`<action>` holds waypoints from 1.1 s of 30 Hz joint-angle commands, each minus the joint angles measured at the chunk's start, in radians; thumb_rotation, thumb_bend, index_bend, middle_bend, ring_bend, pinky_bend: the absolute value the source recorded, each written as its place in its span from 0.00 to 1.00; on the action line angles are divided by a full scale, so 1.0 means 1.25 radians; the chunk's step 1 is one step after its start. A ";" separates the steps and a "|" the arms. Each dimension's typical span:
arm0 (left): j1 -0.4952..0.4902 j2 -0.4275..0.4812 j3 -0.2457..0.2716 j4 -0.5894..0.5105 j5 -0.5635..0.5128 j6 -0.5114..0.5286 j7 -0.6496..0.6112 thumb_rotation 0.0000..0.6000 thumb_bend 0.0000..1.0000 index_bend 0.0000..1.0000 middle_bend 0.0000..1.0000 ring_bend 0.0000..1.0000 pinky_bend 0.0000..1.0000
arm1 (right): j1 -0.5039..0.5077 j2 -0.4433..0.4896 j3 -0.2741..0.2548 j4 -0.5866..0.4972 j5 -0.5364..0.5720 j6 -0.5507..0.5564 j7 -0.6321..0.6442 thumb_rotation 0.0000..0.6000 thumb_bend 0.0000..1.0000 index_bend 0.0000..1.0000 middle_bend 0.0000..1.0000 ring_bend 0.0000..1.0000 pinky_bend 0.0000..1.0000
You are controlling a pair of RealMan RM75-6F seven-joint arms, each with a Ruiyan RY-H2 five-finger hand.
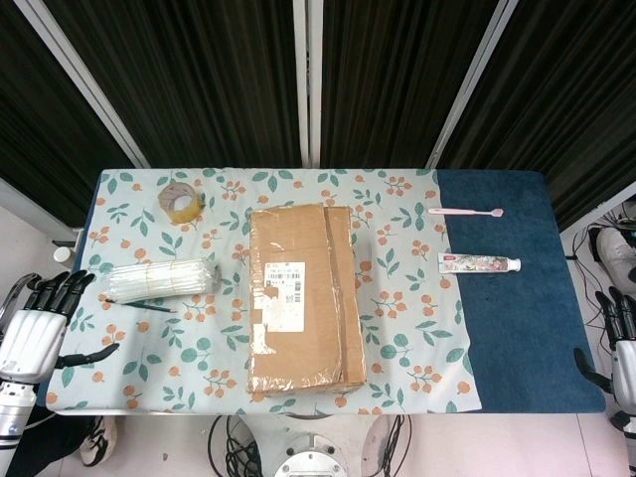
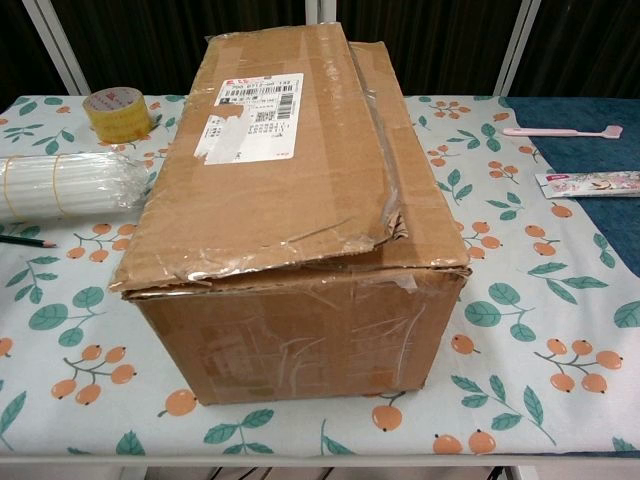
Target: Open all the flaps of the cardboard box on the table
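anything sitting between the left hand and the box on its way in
Yes. The bundle of white straws and a pencil lie between the left hand and the cardboard box. The right hand faces only bare blue mat; the toothpaste tube lies farther back.

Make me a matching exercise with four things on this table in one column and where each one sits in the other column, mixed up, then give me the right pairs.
Things:
1. tape roll
2. cardboard box
3. toothbrush
4. bundle of white sticks

Places:
A. middle of the floral cloth, flaps down
B. far end of the blue mat
C. far left corner of the floral cloth
D. left of the box, beside a pencil

Pairs: 1-C, 2-A, 3-B, 4-D
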 commanded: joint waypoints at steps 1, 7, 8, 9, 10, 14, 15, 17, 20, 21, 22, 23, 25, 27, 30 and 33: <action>-0.002 0.000 0.000 0.000 0.001 -0.002 0.000 0.34 0.04 0.08 0.09 0.07 0.15 | 0.000 0.001 0.001 -0.001 -0.001 0.002 0.000 1.00 0.22 0.00 0.00 0.00 0.00; -0.004 0.002 0.002 -0.003 0.002 -0.007 0.002 0.33 0.04 0.08 0.09 0.07 0.15 | 0.002 0.002 0.000 -0.004 -0.003 -0.001 -0.003 1.00 0.22 0.00 0.00 0.00 0.00; -0.004 0.003 0.003 -0.005 0.001 -0.008 0.002 0.34 0.04 0.08 0.09 0.07 0.15 | 0.002 0.002 0.000 -0.005 -0.004 -0.001 -0.003 1.00 0.22 0.00 0.00 0.00 0.00; -0.003 0.004 0.003 -0.006 0.001 -0.008 0.003 0.33 0.04 0.08 0.09 0.07 0.15 | 0.002 0.002 -0.001 -0.006 -0.005 -0.001 -0.003 1.00 0.22 0.00 0.00 0.00 0.00; -0.003 0.006 0.003 -0.008 0.000 -0.008 0.004 0.34 0.04 0.08 0.09 0.07 0.15 | 0.002 0.003 -0.002 -0.008 -0.006 -0.002 -0.003 1.00 0.22 0.00 0.00 0.00 0.00; -0.004 0.011 0.002 -0.013 -0.007 -0.013 0.002 0.35 0.04 0.08 0.09 0.07 0.15 | 0.004 0.002 -0.004 -0.009 -0.011 -0.003 0.001 1.00 0.22 0.00 0.00 0.00 0.00; -0.004 0.012 0.002 -0.013 -0.008 -0.014 0.003 0.34 0.04 0.08 0.09 0.07 0.15 | 0.005 0.002 -0.003 -0.009 -0.012 -0.004 0.000 1.00 0.22 0.00 0.00 0.00 0.00; -0.005 0.012 0.001 -0.012 -0.010 -0.016 0.003 0.34 0.04 0.08 0.09 0.07 0.15 | 0.009 0.004 0.000 -0.014 -0.014 -0.005 -0.004 1.00 0.22 0.00 0.00 0.00 0.00; -0.008 0.017 0.000 -0.011 -0.012 -0.021 0.006 0.34 0.04 0.08 0.09 0.07 0.15 | 0.023 0.016 0.004 -0.034 -0.031 -0.008 -0.033 1.00 0.22 0.00 0.00 0.00 0.00; -0.008 0.019 0.000 -0.011 -0.013 -0.023 0.006 0.34 0.04 0.08 0.09 0.07 0.15 | 0.029 0.021 0.005 -0.042 -0.039 -0.009 -0.046 1.00 0.22 0.00 0.00 0.00 0.00; -0.009 0.021 -0.002 -0.011 -0.015 -0.024 0.007 0.34 0.04 0.08 0.09 0.07 0.15 | 0.038 0.030 0.008 -0.055 -0.051 -0.012 -0.065 1.00 0.22 0.00 0.00 0.00 0.00; -0.009 0.022 -0.002 -0.011 -0.016 -0.023 0.007 0.34 0.05 0.08 0.09 0.07 0.15 | 0.046 0.038 0.011 -0.067 -0.061 -0.015 -0.079 1.00 0.22 0.00 0.00 0.00 0.00; -0.008 0.022 -0.003 -0.012 -0.017 -0.021 0.006 0.34 0.04 0.08 0.09 0.07 0.15 | 0.069 0.061 0.021 -0.100 -0.086 -0.023 -0.116 1.00 0.22 0.00 0.00 0.00 0.00; -0.006 0.023 -0.001 -0.014 -0.017 -0.019 0.005 0.34 0.05 0.08 0.09 0.07 0.15 | 0.093 0.083 0.030 -0.138 -0.111 -0.036 -0.155 1.00 0.22 0.00 0.00 0.00 0.00; 0.000 0.028 0.003 -0.018 -0.017 -0.016 0.010 0.35 0.04 0.08 0.09 0.07 0.15 | 0.142 0.122 0.048 -0.220 -0.157 -0.077 -0.247 1.00 0.22 0.00 0.00 0.00 0.00; 0.009 0.033 0.006 -0.023 -0.014 -0.001 0.008 0.34 0.04 0.08 0.09 0.07 0.15 | 0.192 0.137 0.066 -0.282 -0.190 -0.129 -0.342 1.00 0.22 0.00 0.00 0.00 0.00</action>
